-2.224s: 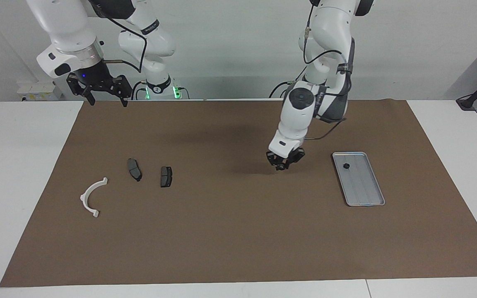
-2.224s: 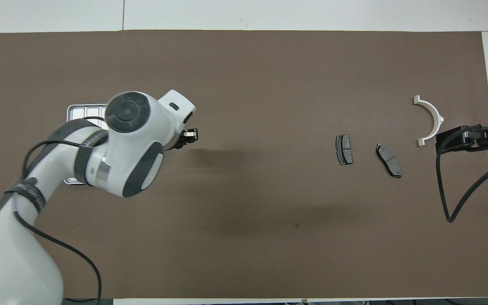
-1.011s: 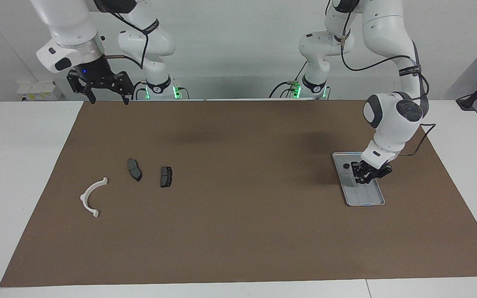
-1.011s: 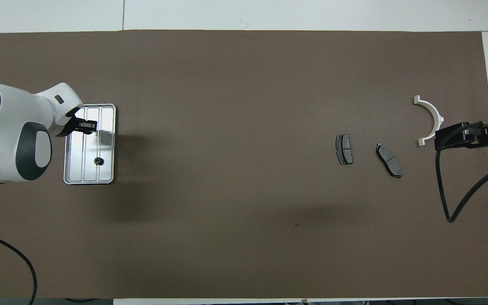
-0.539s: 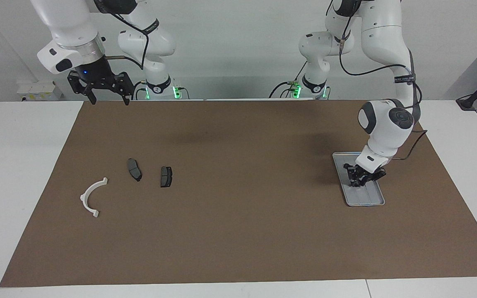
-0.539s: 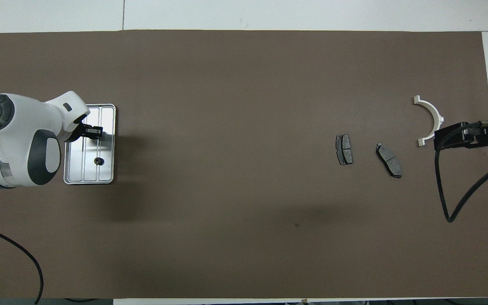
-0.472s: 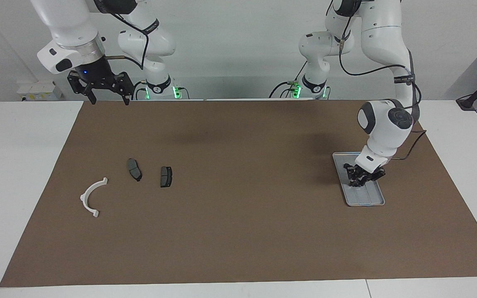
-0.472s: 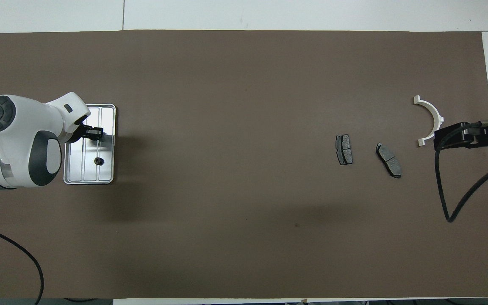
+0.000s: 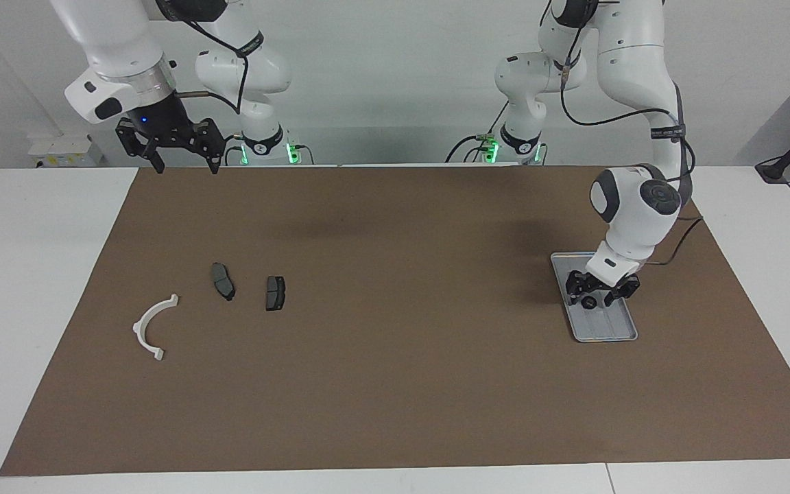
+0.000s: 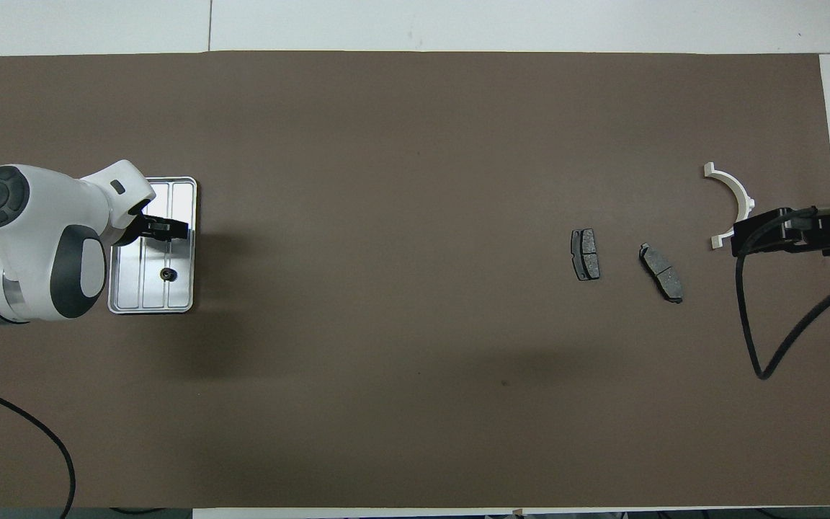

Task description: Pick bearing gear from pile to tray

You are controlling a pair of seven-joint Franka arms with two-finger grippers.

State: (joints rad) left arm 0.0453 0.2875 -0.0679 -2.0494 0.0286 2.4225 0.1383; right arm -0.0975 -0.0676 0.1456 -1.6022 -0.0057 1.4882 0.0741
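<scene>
the left gripper (image 9: 599, 300) hangs low over the tray (image 9: 625, 331), about halfway along it, with its fingers spread apart and nothing clamped between them. a small dark round piece, probably a bearing gear (image 9: 590, 301), shows between the fingertips in the facing view, though whether it lies flat on the tray floor is hard to make out from there. a second small dark gear (image 10: 167, 273) lies in the tray, in the part nearer the robots, clear of the fingers. the tray sits on the brown mat (image 9: 395, 384) toward the left arm's end of the table. what is left of the pile lies well apart from it, toward the right arm's end: two dark grey brake pads (image 9: 275, 293) side by side, and the white plastic arc (image 9: 151, 327) beside them, closer to the mat's edge. the right gripper (image 9: 184, 165) waits raised above the mat's end on its own side, fingers spread and empty.
</scene>
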